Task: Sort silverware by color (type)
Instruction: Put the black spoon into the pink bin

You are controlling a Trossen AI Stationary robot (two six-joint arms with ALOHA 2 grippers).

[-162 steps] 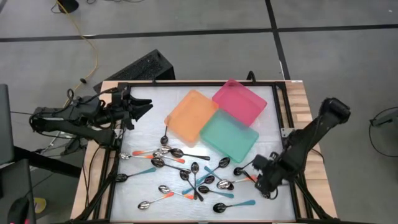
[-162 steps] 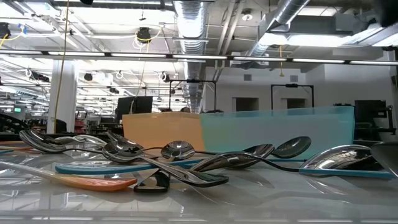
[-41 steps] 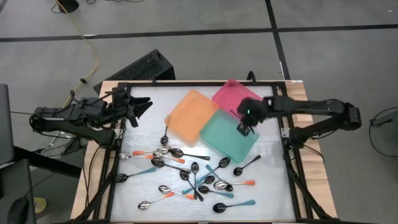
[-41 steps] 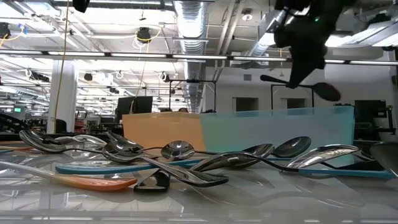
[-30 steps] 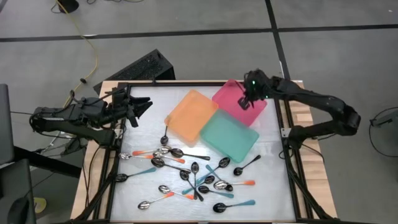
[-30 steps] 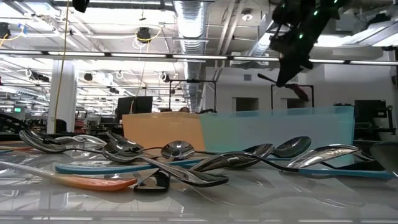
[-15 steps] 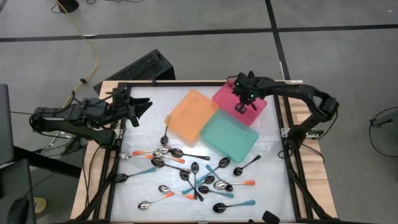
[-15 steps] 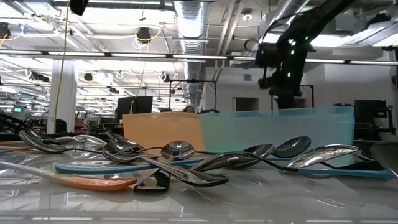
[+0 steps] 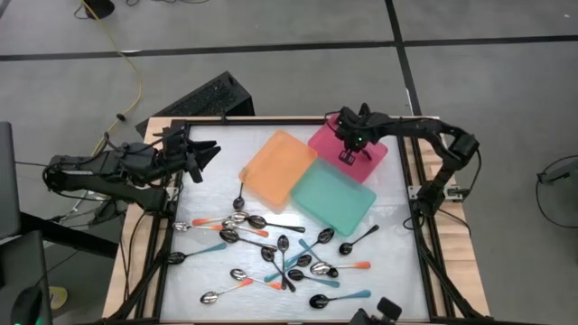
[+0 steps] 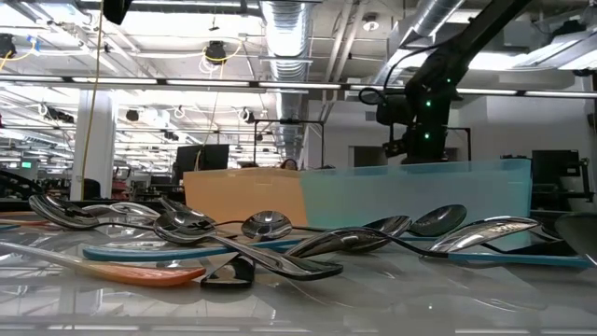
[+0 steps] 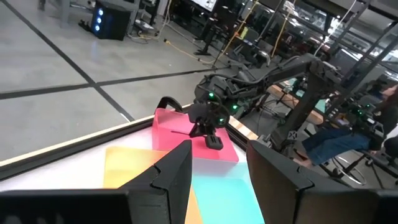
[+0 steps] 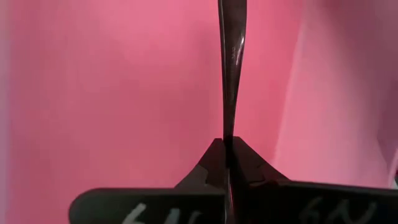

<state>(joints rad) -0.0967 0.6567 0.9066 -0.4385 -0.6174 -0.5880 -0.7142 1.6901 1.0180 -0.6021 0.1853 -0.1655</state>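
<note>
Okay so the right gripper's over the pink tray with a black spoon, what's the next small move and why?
Probably open the jaws and let go. The right gripper is shut on a black spoon, and its wrist view shows only the pink tray beneath, so the spoon should drop inside. How high it hangs above the tray floor cannot be told; easing down first may be safer.

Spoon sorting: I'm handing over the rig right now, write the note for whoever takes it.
Right gripper: shut on a black spoon, over the pink tray.
Left gripper: open, waiting at the table's left edge.
Done: nothing visibly lying in the orange tray or teal tray.
Left: release this spoon, then sort the pile of spoons on the table.
</note>
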